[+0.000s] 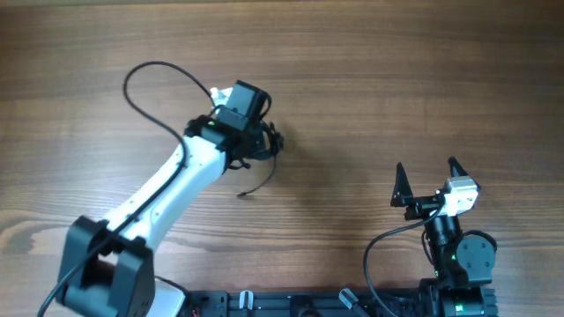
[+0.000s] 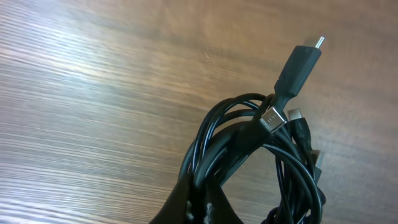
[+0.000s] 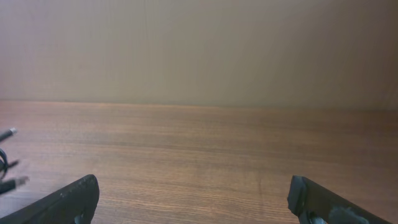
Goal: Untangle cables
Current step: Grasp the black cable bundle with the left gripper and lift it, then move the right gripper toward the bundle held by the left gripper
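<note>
The cables [image 2: 249,134] are a bunch of thin black wires looped together, with a black plug [image 2: 299,67] sticking up and a small metal connector [image 2: 273,118] beside it. From overhead the bunch [image 1: 271,141] lies at the table's middle, and one loose strand [image 1: 257,185] trails toward the front. My left gripper [image 2: 200,202] is shut on strands at the bunch's lower left, and in the overhead view the left gripper [image 1: 262,143] sits right over the knot. The right gripper [image 1: 427,176] is open and holds nothing, far to the right of the cables. In the right wrist view the right gripper [image 3: 193,190] frames bare wood, with cable ends [image 3: 9,133] at the left edge.
The left arm's own thicker black cable [image 1: 145,88] loops over the table at the upper left. The wooden table [image 1: 397,70] stretches around both arms. The arm bases [image 1: 352,304] stand along the front edge.
</note>
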`<state>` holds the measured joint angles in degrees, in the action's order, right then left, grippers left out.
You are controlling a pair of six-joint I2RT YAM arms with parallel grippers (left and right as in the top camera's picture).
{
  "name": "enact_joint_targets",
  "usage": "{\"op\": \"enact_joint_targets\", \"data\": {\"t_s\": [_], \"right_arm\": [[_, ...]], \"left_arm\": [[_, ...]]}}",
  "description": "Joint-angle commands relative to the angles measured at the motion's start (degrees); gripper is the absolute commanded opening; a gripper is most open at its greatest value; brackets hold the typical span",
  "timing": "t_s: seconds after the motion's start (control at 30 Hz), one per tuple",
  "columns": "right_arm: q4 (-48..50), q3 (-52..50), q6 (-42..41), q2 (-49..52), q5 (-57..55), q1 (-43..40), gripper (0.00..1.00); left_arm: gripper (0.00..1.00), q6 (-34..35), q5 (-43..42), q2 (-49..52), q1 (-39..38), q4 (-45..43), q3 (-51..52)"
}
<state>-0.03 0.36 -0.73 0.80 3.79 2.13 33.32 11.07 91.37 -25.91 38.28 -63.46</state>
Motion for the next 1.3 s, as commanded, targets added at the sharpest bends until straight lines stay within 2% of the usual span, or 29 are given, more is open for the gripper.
{"op": "enact_joint_targets", "data": {"t_s": [0.0, 0.27, 0.4, 0.47, 0.57, 0.67, 0.77, 0.8, 0.87, 0.9, 1.0, 1.03, 1.13, 1.2, 1.27], "right_arm": [[0.13, -0.07, 0.57, -0.26, -0.42, -0.17, 1.00], [0.13, -0.07, 0.59, -0.26, -0.42, -0.17, 1.00], [0.13, -0.07, 0.57, -0.26, -0.42, -0.17, 1.00], [0.15, -0.07, -1.42, -0.26, 0.83, -0.17, 1.00], [0.22, -0.07, -17.66, -0.02, 1.66, -0.17, 1.00], [0.92, -0.07, -47.74, 2.14, 9.09, -0.17, 1.00], [1.88, -0.07, -61.07, 5.20, 19.63, -0.15, 1.00], [1.84, -0.07, -60.54, 6.40, 19.61, -0.17, 1.00], [1.79, -0.07, -50.16, 10.34, 19.65, -0.17, 1.00], [1.84, -0.07, -48.06, 12.17, 19.89, -0.17, 1.00], [3.54, -0.07, -47.82, 17.35, 24.50, -0.15, 1.00], [5.99, -0.07, -47.89, 19.34, 29.31, -0.15, 0.95], [15.32, -0.07, -53.79, 24.13, 43.87, -0.07, 0.79], [17.97, -0.07, -59.54, 26.23, 46.23, -0.04, 0.71], [20.70, -0.07, -62.69, 28.04, 46.31, 1.29, 0.67]], "left_arm": [[0.04, 0.15, 0.90, -3.06, 2.29, -0.15, -0.04], [0.04, 1.73, -7.19, -3.74, 6.25, -0.52, -0.04], [0.04, 9.07, -14.38, -3.74, 6.38, -0.50, -0.04], [0.04, 15.80, -16.00, -3.74, 6.38, -0.52, -0.04], [0.04, 21.42, -16.02, -3.74, 6.27, -0.55, -0.04], [0.04, 22.69, -17.88, -3.74, 5.25, -1.42, -0.04], [0.04, 22.38, -19.15, -3.74, 4.26, -2.45, -0.04], [0.04, 22.25, -19.15, -3.72, 3.89, -3.06, -0.04], [0.04, 22.23, -19.15, -3.72, 2.99, -4.59, -0.04], [0.04, 22.23, -19.15, -3.72, 2.73, -5.16, -0.04], [0.04, 22.27, -18.95, -3.72, 2.10, -6.21, -0.04], [0.04, 22.49, -18.95, -3.72, 1.99, -6.14, -0.04], [0.04, 22.49, -18.95, -3.72, 1.75, -6.36, -0.04], [0.04, 23.06, -18.95, -3.72, 1.75, -6.47, -0.04], [0.04, 26.73, -19.08, -3.72, 1.51, -6.36, -0.04]]}}
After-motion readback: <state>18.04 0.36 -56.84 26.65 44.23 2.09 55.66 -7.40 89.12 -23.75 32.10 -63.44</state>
